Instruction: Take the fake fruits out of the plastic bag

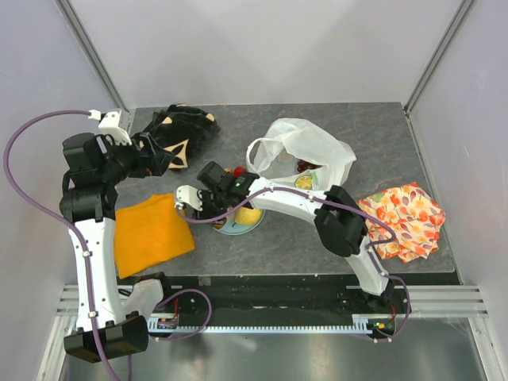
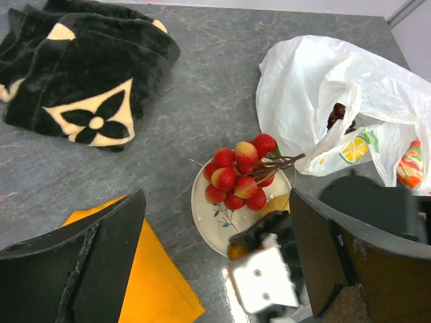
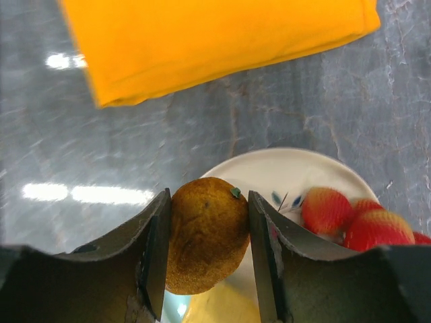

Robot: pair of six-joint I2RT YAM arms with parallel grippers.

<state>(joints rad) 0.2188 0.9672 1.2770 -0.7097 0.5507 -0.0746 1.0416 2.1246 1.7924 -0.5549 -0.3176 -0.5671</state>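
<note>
R pincer pinching brown oval fruit betw both fingers, over near rim of plate; touching plate or not, can't tell. Red berry cluster + lemon on plate. White plastic bag just beside plate on bench; grape bunch inside it, citrus slice printed on it. L pincer spread wide, empty, above bench near orange cloth.

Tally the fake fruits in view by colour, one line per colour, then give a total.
Red, berry cluster: 1
Yellow, lemon: 1
Brown, oval piece: 1
Dark purple, grape bunch: 1
Total: 4
</note>
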